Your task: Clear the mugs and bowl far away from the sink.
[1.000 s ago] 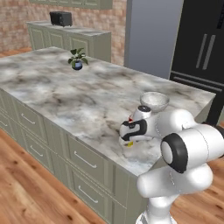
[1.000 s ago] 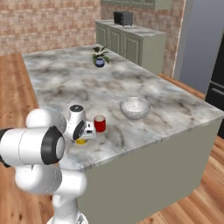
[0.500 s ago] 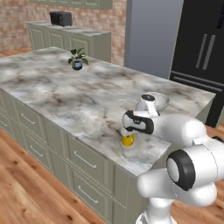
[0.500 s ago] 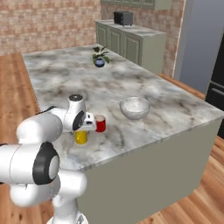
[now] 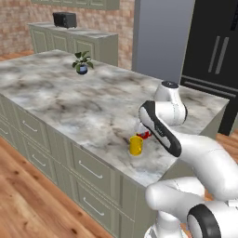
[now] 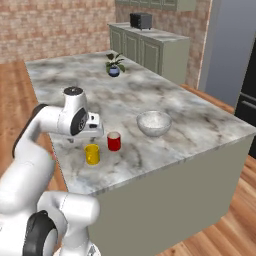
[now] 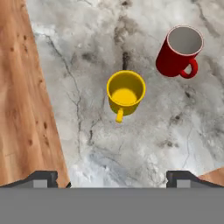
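The yellow mug (image 7: pixel 126 91) stands upright on the marble counter (image 7: pixel 78 52) near its front edge, handle towards my fingers. The red mug (image 7: pixel 179 51) with a white inside stands just beside it, the two apart. My gripper (image 7: pixel 113 178) hangs open above and a little short of the yellow mug, holding nothing. In the right base view the gripper (image 6: pixel 90 133) hovers over the yellow mug (image 6: pixel 92 153) and the red mug (image 6: pixel 114 141), and the speckled bowl (image 6: pixel 154 123) sits further right. My arm partly covers the red mug (image 5: pixel 146 135) behind the yellow mug (image 5: pixel 135 145). The sink is out of view.
A small blue plant pot (image 6: pixel 114 71) stands far back on the counter (image 6: pixel 150 95). The counter's front edge drops to the wood floor (image 7: pixel 22 87) close beside the yellow mug. A dark fridge (image 5: pixel 218 51) and a back counter with a dark appliance (image 5: pixel 65 19) lie beyond.
My gripper has opened, let go of the yellow mug and risen away from it. The yellow mug now stands free on the counter beside the red mug.
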Motion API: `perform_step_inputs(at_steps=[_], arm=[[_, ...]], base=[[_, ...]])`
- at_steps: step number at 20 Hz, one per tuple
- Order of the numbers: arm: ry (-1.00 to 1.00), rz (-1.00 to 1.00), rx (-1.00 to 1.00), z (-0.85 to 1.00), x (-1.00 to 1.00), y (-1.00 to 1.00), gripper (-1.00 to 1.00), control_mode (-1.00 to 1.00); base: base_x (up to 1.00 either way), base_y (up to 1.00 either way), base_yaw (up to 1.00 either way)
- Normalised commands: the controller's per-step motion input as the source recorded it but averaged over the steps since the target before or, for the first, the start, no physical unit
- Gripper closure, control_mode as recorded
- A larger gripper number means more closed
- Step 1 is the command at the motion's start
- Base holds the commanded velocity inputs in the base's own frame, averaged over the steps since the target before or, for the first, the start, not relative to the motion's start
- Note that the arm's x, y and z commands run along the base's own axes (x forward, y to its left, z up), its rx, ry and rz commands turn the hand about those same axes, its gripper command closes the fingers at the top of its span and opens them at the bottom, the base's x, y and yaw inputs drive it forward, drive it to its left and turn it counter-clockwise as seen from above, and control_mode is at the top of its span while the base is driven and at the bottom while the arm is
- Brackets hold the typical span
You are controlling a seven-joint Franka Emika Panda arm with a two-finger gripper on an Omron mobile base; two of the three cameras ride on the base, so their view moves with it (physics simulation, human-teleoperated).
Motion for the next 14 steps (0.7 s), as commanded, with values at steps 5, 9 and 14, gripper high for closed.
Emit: perform_step_inputs(at_steps=[5,9,14], arm=[[-0.11,0.00,0.00,0.78,-1.00,-0.01,-1.00,-1.00],[-0.18,0.00,0.00,0.95,-1.00,-0.01,-1.00,-1.00],[-0.11,0.00,0.00,0.65,-1.00,-0.11,-1.00,-1.00]], base=[[0.00,0.00,0.00],[0.00,0.00,0.00],[0.00,0.00,0.00]])
